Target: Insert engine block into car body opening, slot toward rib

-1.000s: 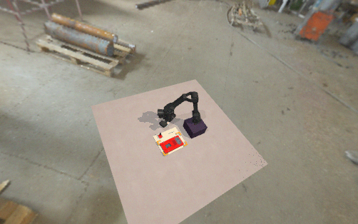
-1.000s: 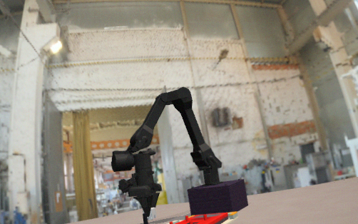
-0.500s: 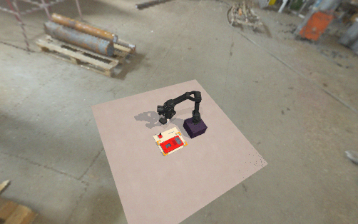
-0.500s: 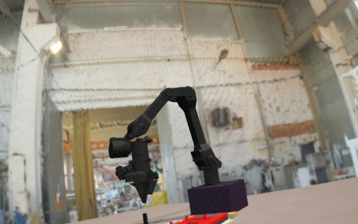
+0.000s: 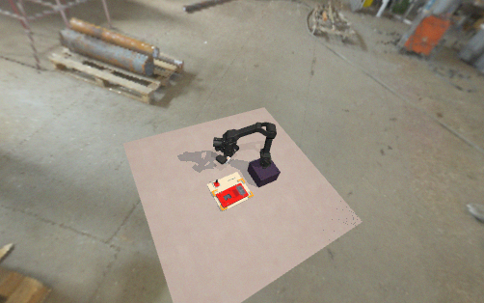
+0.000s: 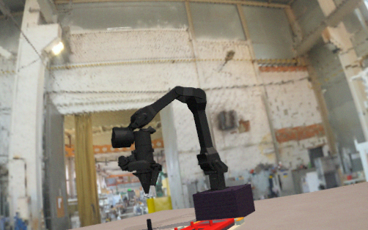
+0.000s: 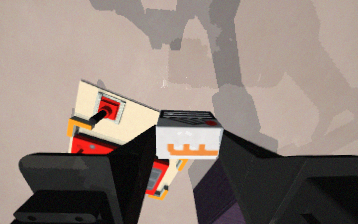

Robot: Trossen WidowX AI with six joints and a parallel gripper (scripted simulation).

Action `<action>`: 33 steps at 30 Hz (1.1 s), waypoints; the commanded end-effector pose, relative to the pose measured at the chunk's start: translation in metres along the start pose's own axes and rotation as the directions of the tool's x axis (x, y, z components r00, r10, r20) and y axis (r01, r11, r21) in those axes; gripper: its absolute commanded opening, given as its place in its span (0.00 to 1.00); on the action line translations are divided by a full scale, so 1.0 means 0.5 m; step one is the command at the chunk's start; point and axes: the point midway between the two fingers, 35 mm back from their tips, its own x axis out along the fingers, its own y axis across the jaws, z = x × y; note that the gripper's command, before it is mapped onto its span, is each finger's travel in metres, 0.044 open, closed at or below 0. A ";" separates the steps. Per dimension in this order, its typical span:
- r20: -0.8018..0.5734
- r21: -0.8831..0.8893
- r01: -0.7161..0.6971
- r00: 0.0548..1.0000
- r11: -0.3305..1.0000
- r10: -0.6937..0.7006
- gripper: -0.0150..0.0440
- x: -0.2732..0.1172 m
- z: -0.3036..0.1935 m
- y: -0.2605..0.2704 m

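My gripper (image 5: 227, 159) (image 6: 149, 193) (image 7: 186, 129) is shut on the engine block and holds it up, above the table and beyond the board. The engine block (image 7: 186, 144) is white, with a dark ribbed top, a red dot and an orange comb-shaped marking on the side facing the wrist camera; only a small pale bit shows in the top and exterior views. The red car body (image 5: 232, 196) (image 6: 210, 224) lies in orange corner brackets on the cream board (image 5: 228, 179) (image 7: 135, 116). It has dark and grey patches on top. In the wrist view the left finger hides much of it.
A red base with a black upright stick (image 5: 216, 183) (image 6: 149, 224) (image 7: 100, 116) stands on the board beside the car body. The arm's dark purple base box (image 5: 264, 173) (image 6: 223, 203) (image 7: 217, 197) stands near the board. The arm's shadow falls on the table (image 5: 193, 251).
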 end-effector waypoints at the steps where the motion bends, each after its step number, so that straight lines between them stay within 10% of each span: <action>1: 0.009 -0.006 -0.010 1.000 1.000 0.010 0.25 -0.018 0.002 0.003; 17: 0.078 -0.007 -0.008 0.997 1.000 0.009 0.25 0.016 -0.004 0.000; 33: 0.546 -0.010 0.008 0.837 1.000 -0.001 0.25 0.034 -0.036 0.002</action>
